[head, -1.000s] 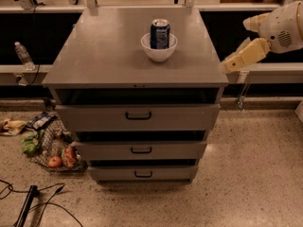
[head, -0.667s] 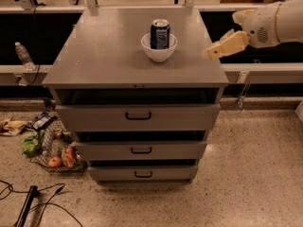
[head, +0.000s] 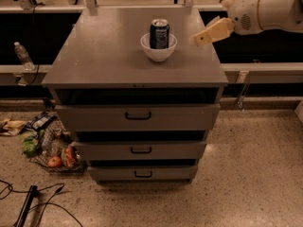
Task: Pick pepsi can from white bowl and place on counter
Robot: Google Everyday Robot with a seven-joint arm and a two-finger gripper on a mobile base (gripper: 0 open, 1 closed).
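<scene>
The pepsi can (head: 159,33) stands upright in the white bowl (head: 158,52), at the middle of the grey counter (head: 104,56). My gripper (head: 200,39) reaches in from the right on a white arm, with tan fingers above the counter's right part. It is to the right of the bowl, about a bowl's width away, touching neither can nor bowl. It holds nothing.
The cabinet has three black-handled drawers (head: 138,116) below the top. A clear plastic bottle (head: 22,55) stands on a ledge at the left. A net bag of produce (head: 54,150) and cables (head: 33,205) lie on the floor at the lower left.
My gripper has moved left and toward the back, from beside the counter's right edge to over its right part, closer to the bowl. The can and bowl have not moved.
</scene>
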